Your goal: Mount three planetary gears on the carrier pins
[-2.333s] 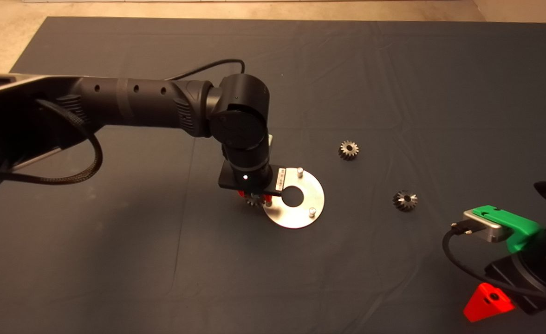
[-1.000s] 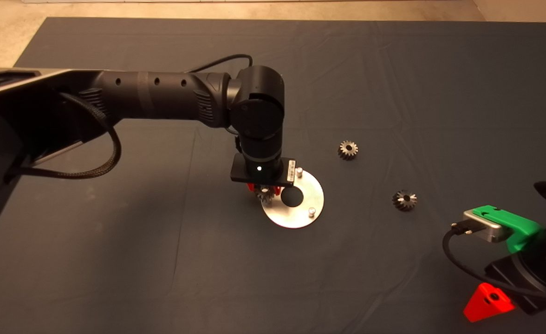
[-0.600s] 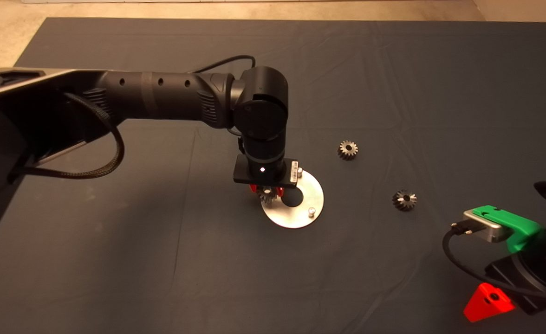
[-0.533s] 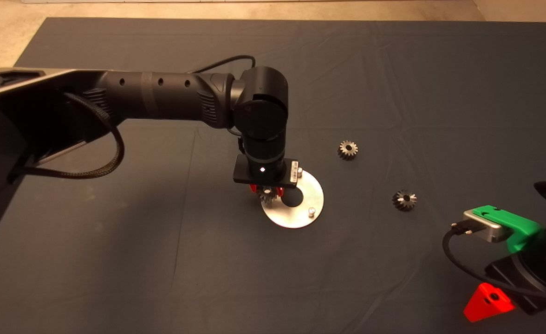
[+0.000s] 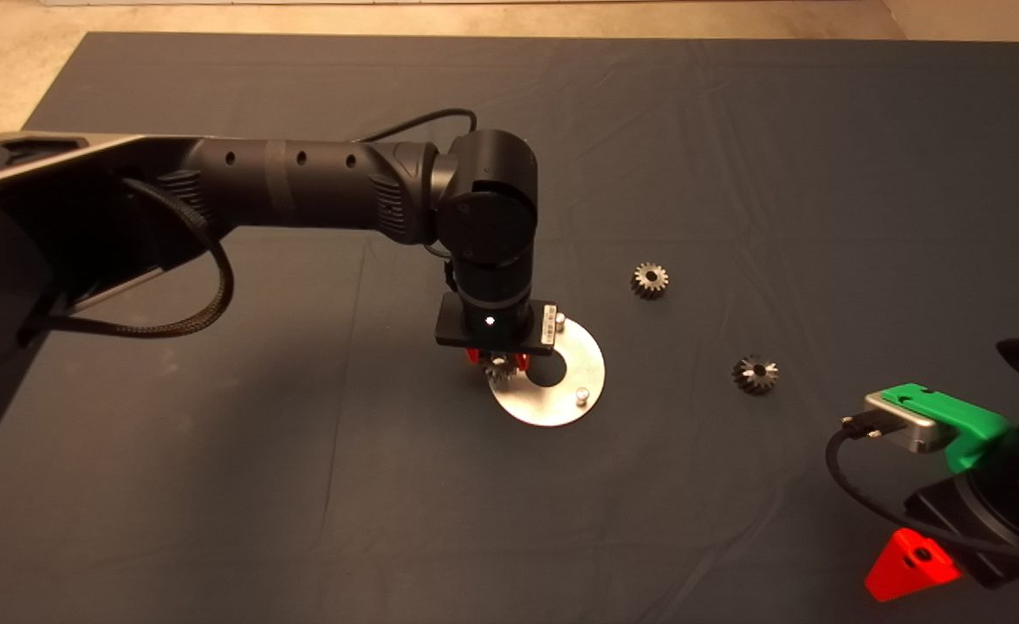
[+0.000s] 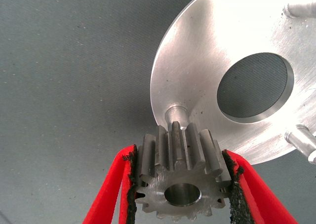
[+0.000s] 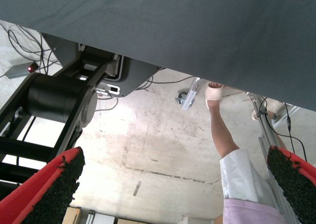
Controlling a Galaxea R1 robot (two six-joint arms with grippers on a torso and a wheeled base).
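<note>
My left gripper (image 6: 180,184) (image 5: 496,362) is shut on a planetary gear (image 6: 178,177) (image 5: 498,371), held just above the left edge of the shiny carrier disc (image 5: 579,364) (image 6: 217,41). One carrier pin (image 6: 175,113) stands right beyond the held gear's teeth. The other two pins (image 5: 560,322) (image 5: 582,396) stand bare on the disc. Two more gears (image 5: 649,280) (image 5: 755,373) lie on the mat to the right of the disc. My right gripper (image 7: 173,184) waits open at the lower right edge of the head view, near the mat's front.
The dark mat (image 5: 215,451) covers the table. In the right wrist view a person's leg (image 7: 222,135) and a black machine base (image 7: 59,100) show on the floor beyond the mat's edge.
The left arm has carried the gear to the right, from beside the disc's left rim to over its edge, and lowered slightly. The right arm has not moved.
</note>
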